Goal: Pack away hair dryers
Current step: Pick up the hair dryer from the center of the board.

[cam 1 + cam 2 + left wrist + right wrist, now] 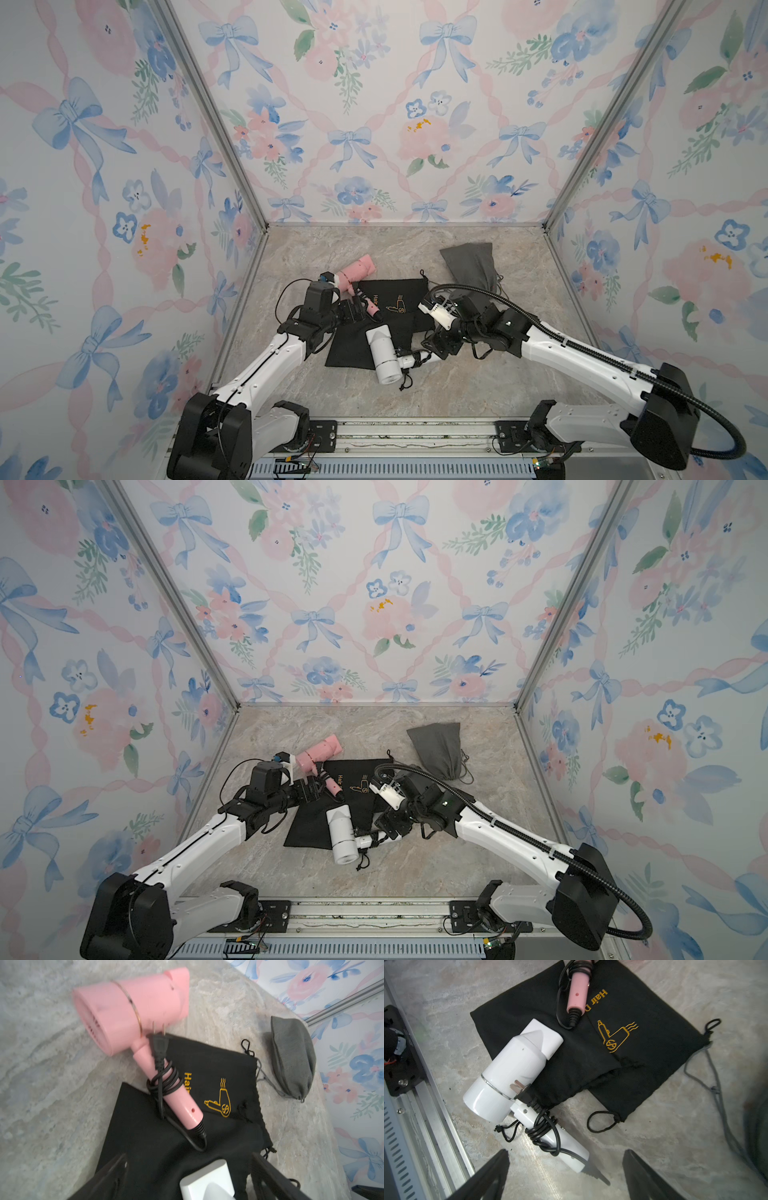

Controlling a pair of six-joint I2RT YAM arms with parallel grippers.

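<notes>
Right wrist: right end effector (565,1152) spread, empty, by the cord-wrapped handle of the white hair dryer (508,1076). Glossy shell, probably light and slippery, so grip the handle.
Left wrist: left end effector (188,1157) spread, empty. Pink hair dryer (133,1012) lies with its handle on a black drawstring pouch (218,1059).
Top view: both dryers lie on the worktop (457,386).

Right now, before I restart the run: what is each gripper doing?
Left gripper: open, holding nothing.
Right gripper: open, holding nothing.

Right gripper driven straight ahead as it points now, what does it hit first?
Probably the cord-wrapped handle of the white hair dryer, lying just ahead of the right gripper; depth is unclear.
</notes>
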